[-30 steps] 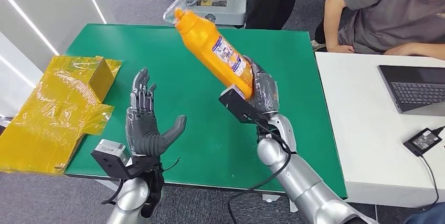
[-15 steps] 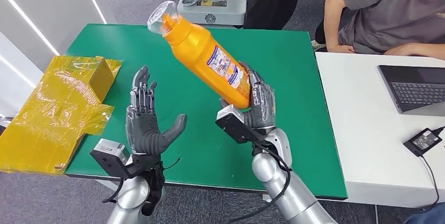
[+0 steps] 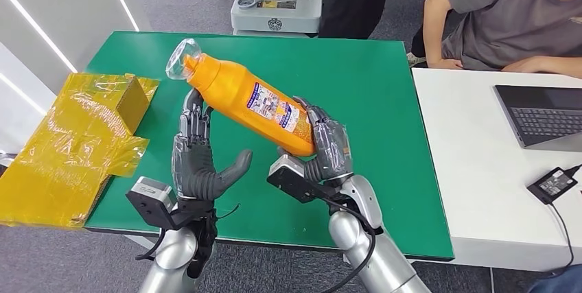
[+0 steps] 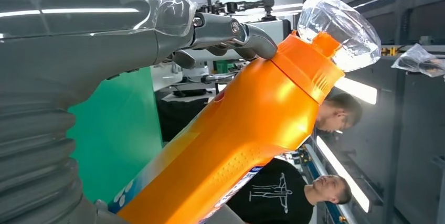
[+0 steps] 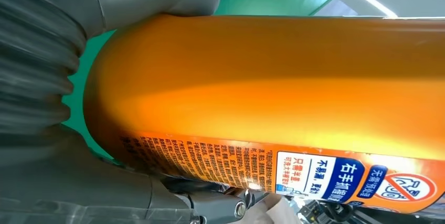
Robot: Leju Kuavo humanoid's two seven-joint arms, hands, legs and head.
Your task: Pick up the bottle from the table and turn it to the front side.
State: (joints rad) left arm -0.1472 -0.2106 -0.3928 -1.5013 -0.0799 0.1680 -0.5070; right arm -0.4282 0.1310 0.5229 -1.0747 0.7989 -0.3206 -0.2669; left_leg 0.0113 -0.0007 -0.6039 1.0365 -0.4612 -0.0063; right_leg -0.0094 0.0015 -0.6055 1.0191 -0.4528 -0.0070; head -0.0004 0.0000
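Tilting lower leftward, bottle [image 3: 250,101] in right robot hand [image 3: 326,149], now nearer left robot hand [image 3: 195,162]

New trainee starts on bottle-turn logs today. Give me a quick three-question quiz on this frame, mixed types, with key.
1. True or false: the orange bottle is standing on the green table.
2. Which hand grips the bottle's base? A) left hand B) right hand
3. Fill in: the bottle's clear cap points toward the robot's ____ side.

Key: 1. False, it is held tilted above the table. 2. B; the left hand's fingers reach the neck. 3. left.
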